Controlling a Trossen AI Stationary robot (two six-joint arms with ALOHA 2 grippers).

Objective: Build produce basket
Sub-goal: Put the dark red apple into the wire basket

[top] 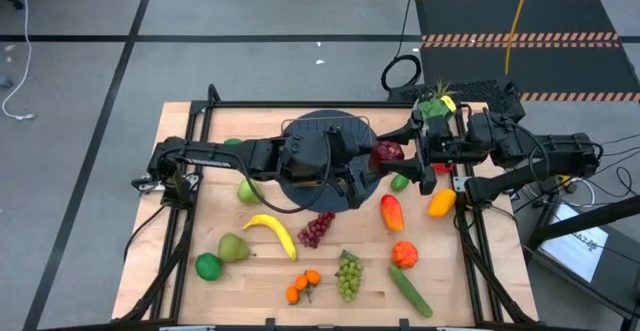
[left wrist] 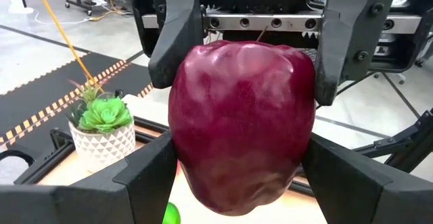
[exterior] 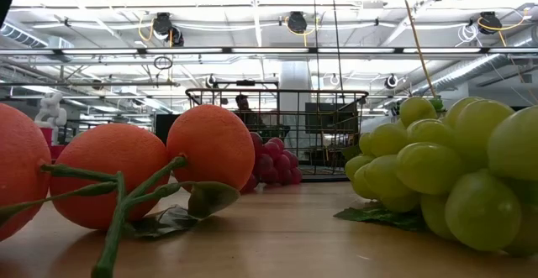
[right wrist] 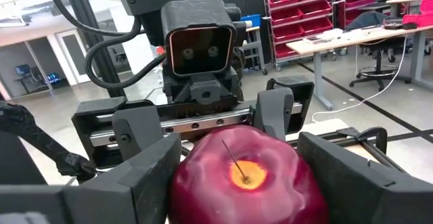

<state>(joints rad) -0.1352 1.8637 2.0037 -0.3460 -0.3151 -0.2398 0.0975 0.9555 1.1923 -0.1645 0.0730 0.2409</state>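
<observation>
Between the two grippers, above the table near the basket's right edge, a dark red apple (top: pixel 389 151) is gripped from both sides at once. The left gripper (left wrist: pixel 238 183) has its fingers (left wrist: pixel 145 176) pressed against the apple's flanks, and the right gripper (right wrist: pixel 243 176) faces it with the stem end between its own fingers (right wrist: pixel 132 176); both sets of jaws stand fairly wide, closed on the fruit. Seen from above, the two arms meet over the basket (top: pixel 345 121), which the left arm mostly covers.

Just right of the apple and slightly nearer the front lies a small lime (top: pixel 399 181). A mango (top: pixel 391 212) sits in front of that, with a yellow pepper (top: pixel 441 203) to its right and a red pepper (top: pixel 403 254) and a cucumber (top: pixel 410 291) farther forward. Front of the basket are purple grapes (top: pixel 316 229), green grapes (top: pixel 347 275), a banana (top: pixel 272 232) and oranges (top: pixel 302 286). Left of these lie a pear (top: pixel 233 248), another lime (top: pixel 208 266) and a green apple (top: pixel 248 191). A potted plant (top: pixel 436 104) stands behind the right gripper.
</observation>
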